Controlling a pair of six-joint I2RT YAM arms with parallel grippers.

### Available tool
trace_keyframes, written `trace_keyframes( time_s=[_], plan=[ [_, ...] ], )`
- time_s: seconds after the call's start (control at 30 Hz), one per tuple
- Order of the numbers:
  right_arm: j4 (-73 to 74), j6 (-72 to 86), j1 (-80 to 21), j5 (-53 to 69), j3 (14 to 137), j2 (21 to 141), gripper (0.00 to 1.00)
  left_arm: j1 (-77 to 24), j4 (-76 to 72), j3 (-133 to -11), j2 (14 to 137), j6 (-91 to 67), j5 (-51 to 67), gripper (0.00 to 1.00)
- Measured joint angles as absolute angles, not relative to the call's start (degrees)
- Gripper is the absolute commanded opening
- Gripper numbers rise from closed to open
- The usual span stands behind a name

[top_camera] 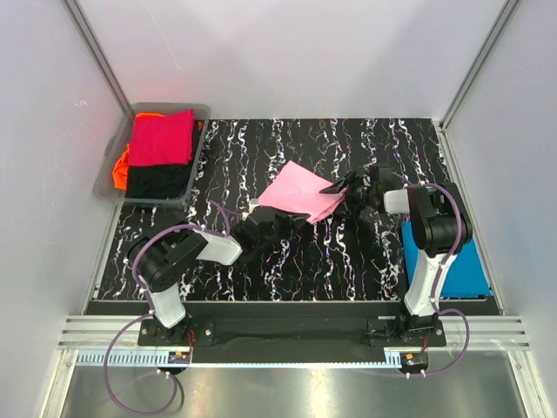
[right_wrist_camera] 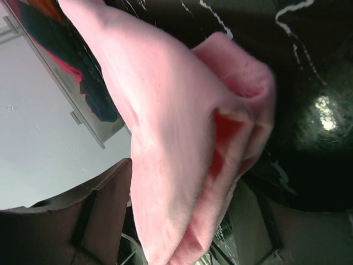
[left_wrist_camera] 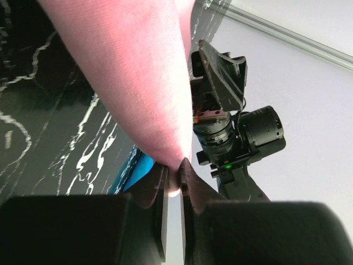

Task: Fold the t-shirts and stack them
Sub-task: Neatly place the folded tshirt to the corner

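As left gripper [left_wrist_camera: 175, 175] pinches, pink t-shirt [top_camera: 300, 193] runs left-right.

Four t-shirts, one of each colour: one pink t-shirt [top_camera: 300, 193] at mid-table and three lying together in the bin (one crimson t-shirt [top_camera: 163, 137], one orange t-shirt [top_camera: 121, 167], one black t-shirt [top_camera: 157, 180]). One grey bin [top_camera: 106, 174], at the far left corner. One blue box, at the right edge. One table [top_camera: 261, 148], its top black with white marbling. Two arms, each with one gripper: the left gripper [top_camera: 264, 215] and the right gripper [top_camera: 346, 185], two fingers apiece, four in all.
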State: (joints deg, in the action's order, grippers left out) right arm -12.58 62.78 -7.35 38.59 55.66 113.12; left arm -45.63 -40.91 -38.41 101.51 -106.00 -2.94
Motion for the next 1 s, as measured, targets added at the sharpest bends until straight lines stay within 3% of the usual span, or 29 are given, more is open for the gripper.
trace_keyframes(
  time_s=[0.13, 0.2, 0.4, 0.47, 0.63, 1.0],
  plan=[
    [-13.3, 63.4, -7.4, 36.9, 55.7, 113.1, 0.66, -45.5, -41.3, -37.3, 101.5, -106.4, -2.5, 0.13],
    [-13.5, 63.5, -7.4, 35.8, 55.7, 113.2, 0.59, -45.4, -41.6, -37.0, 101.4, -106.5, -2.1, 0.15],
    [-12.5, 62.3, -7.4, 33.2, 56.3, 113.6, 0.15, -45.1, -41.7, -37.0, 101.4, -106.3, -0.4, 0.20],
    [-11.2, 61.5, -7.5, 32.4, 56.8, 113.6, 0.10, -44.8, -41.6, -37.0, 101.3, -105.8, 0.8, 0.20],
    [-4.9, 58.6, -7.5, 27.8, 57.2, 111.0, 0.00, -43.8, -38.4, -36.5, 99.2, -101.8, 5.8, 0.34],
    [18.5, 51.8, -7.5, 6.7, 57.3, 85.5, 0.00, -43.5, -27.2, -33.0, 91.2, -83.9, 24.1, 0.34]
  ],
)
